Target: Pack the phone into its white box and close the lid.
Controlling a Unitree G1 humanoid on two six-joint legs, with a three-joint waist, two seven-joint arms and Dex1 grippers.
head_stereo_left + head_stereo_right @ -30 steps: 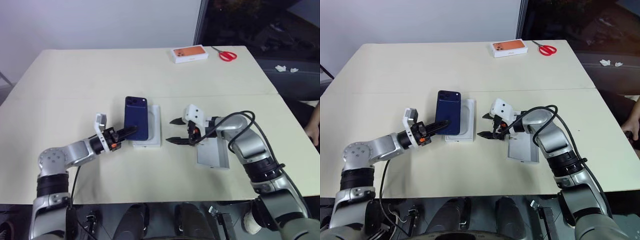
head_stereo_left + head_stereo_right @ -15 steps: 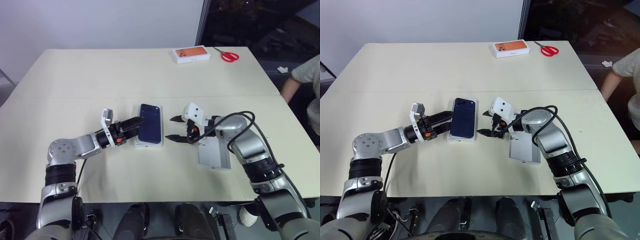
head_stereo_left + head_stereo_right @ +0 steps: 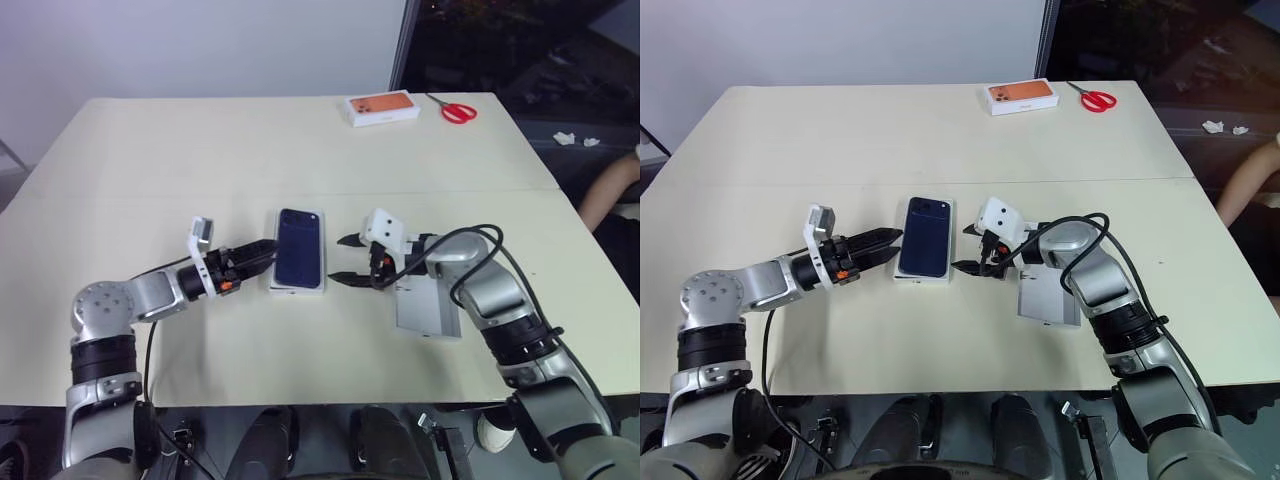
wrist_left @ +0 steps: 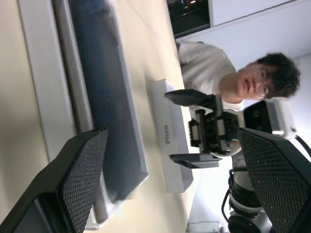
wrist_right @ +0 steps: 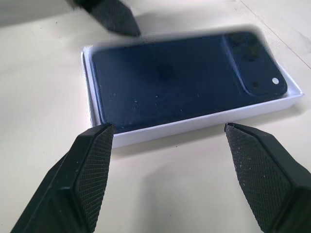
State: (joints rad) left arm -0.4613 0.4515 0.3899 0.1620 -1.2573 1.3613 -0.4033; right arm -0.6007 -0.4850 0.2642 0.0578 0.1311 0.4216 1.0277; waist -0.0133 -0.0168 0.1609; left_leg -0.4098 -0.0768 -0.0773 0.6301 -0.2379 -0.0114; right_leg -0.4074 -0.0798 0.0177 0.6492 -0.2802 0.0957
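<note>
The dark navy phone point(image 3: 301, 248) lies flat, back up, inside the shallow white box point(image 3: 297, 287) near the table's middle. My left gripper point(image 3: 268, 254) is open just left of the box, fingertips level beside its long edge and off the phone. On the box's other side my right gripper point(image 3: 338, 259) is open too, with nothing between its fingers. In the right wrist view the phone point(image 5: 180, 80) fills the box point(image 5: 194, 126) ahead of my right gripper point(image 5: 167, 170). The white lid point(image 3: 428, 312) rests on the table under my right forearm.
At the far edge of the table lie a white box with an orange phone picture point(image 3: 382, 107) and red scissors point(image 3: 457, 110). A person's arm point(image 3: 610, 190) shows beyond the table's right side, and a person point(image 4: 233, 82) sits behind in the left wrist view.
The phone, held tilted over the box a second ago, now lies flat in it. My left gripper has opened, let it go and drawn back slightly. The right arm has kept still.
</note>
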